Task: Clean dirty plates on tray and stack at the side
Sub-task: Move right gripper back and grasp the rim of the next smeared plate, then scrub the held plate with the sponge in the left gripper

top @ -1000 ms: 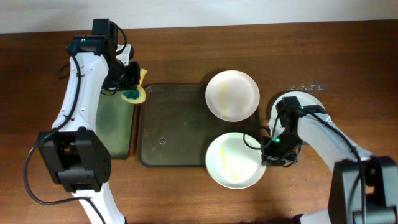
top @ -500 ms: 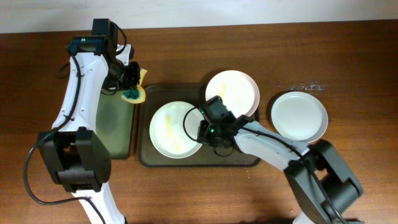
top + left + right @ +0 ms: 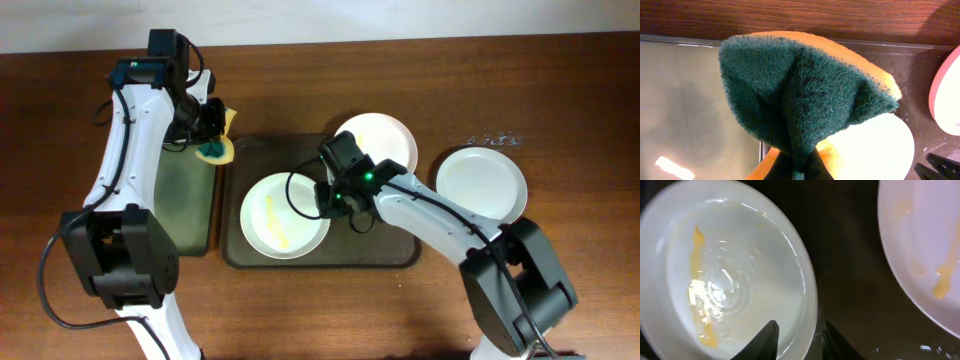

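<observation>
Pinching a folded sponge [image 3: 805,100], the left gripper [image 3: 209,135] hovers, while the right gripper [image 3: 799,326] straddles the rim of a smeared plate [image 3: 730,280] lying beneath it on the tray [image 3: 260,155]; whether it is clamped, I cannot tell.

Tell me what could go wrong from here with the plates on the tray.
1. The right pincer straddles the rim of the smeared plate; pulling away carelessly could tip or drag it.
2. The other dirty plate overhangs the far rim of the tray, beside the right arm; a bump might knock it off.
</observation>
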